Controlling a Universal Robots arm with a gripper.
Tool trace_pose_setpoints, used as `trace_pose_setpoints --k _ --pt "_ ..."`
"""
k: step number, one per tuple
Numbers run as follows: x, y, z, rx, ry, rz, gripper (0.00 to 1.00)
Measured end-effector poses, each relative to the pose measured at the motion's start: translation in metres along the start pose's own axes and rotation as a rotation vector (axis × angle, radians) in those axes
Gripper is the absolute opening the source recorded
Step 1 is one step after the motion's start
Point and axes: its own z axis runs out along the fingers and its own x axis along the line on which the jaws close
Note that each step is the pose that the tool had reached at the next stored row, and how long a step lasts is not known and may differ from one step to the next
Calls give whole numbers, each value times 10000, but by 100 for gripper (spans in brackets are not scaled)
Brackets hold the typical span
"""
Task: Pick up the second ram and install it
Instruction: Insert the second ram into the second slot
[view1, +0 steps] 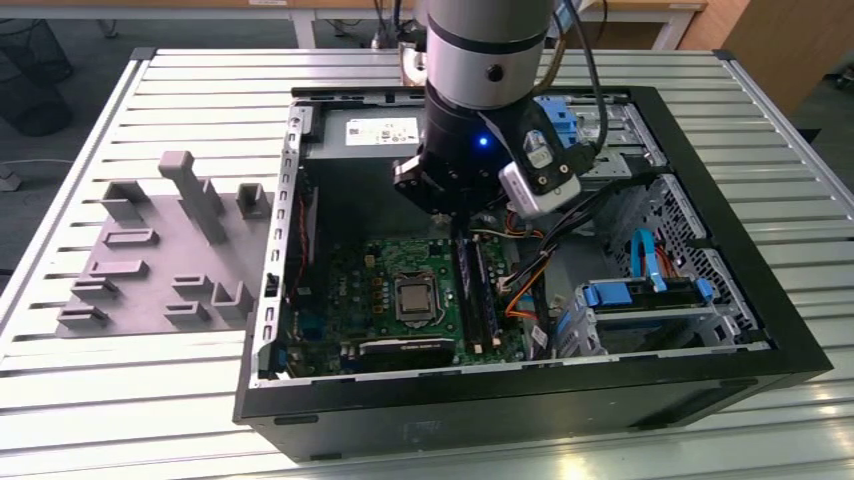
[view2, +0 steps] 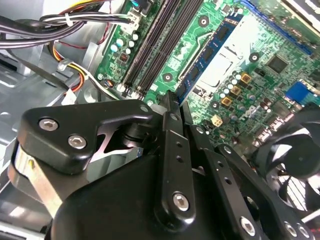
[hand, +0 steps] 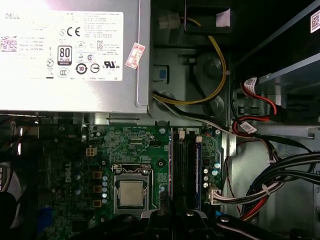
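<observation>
A ribbed metal tabletop (view1: 120, 410) holds an open computer case (view1: 534, 385) and a gray rack (view1: 160, 260). The gripper (view2: 175, 97) hangs low over the green board (hand: 135, 145). Its fingers (view2: 170, 125) look pressed close, pinching the second ram (view2: 205, 52), which lies along the black slots (view2: 155, 45) beside the chip socket. So the pick-up looks done. I cannot tell if the stick is pushed all the way in, since the gripper hides its near end.

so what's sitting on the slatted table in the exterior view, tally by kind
open computer case: 1
grey holder block: 1
total: 2
</observation>
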Motion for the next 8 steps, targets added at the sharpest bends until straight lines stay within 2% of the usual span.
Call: trace_pose_setpoints --k 8 --pt "-70 -5 146 1 33 43 14"
